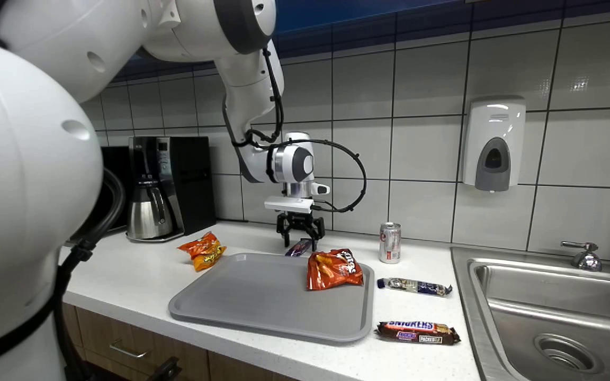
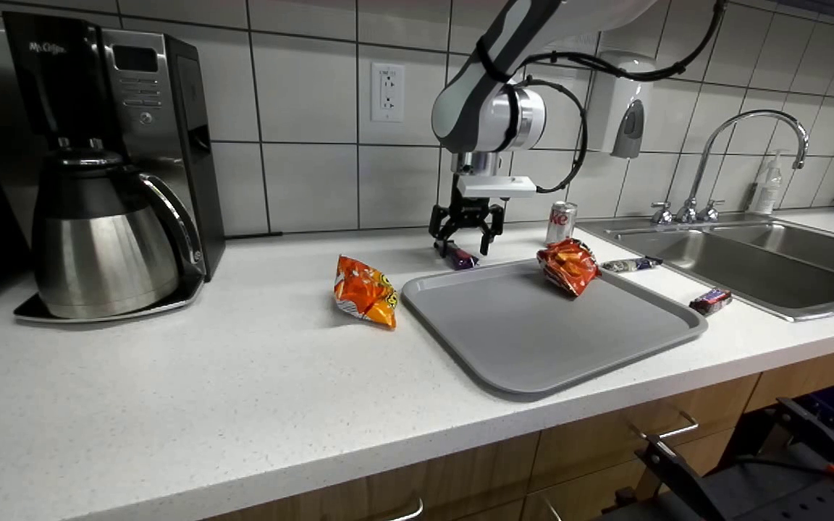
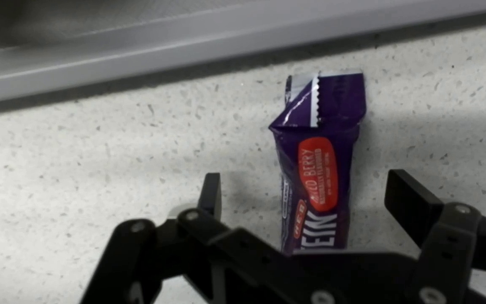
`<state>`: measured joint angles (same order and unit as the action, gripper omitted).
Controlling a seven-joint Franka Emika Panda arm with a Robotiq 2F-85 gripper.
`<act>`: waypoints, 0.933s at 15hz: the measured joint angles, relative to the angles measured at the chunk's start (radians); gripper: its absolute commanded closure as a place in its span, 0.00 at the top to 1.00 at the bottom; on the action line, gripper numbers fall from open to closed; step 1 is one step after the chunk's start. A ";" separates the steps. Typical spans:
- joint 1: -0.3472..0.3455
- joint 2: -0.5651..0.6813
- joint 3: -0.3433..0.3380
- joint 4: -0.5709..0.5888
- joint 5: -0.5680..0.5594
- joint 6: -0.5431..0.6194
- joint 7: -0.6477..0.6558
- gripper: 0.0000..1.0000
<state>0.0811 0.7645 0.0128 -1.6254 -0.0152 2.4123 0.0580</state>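
Note:
My gripper (image 3: 304, 192) stands open over a purple wild berry protein bar (image 3: 317, 169). The bar lies on the counter between the spread fingers (image 3: 414, 202), with a gap on both sides and no contact visible. Its lower end is hidden behind the gripper body in the wrist view. In both exterior views the gripper (image 1: 300, 244) points straight down near the back wall, the bar (image 2: 462, 258) just beneath it. The grey tray (image 1: 262, 301) lies close beside the bar's far end. A crumpled orange-red snack bag (image 1: 334, 271) rests on the tray's back corner.
An orange snack bag (image 2: 366, 293) lies beside the tray, near the coffee maker (image 2: 120, 181). Across the tray are a silver can (image 1: 389, 242), a blue-and-white wrapped bar (image 1: 415, 286) and a Snickers pack (image 1: 418, 333). Beyond them is the sink (image 1: 559, 317); tiled wall (image 1: 427, 148) stands behind.

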 measured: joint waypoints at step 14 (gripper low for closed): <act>0.001 0.015 0.000 0.034 0.000 0.000 0.000 0.06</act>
<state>0.0818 0.7791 0.0127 -1.5914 -0.0152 2.4127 0.0580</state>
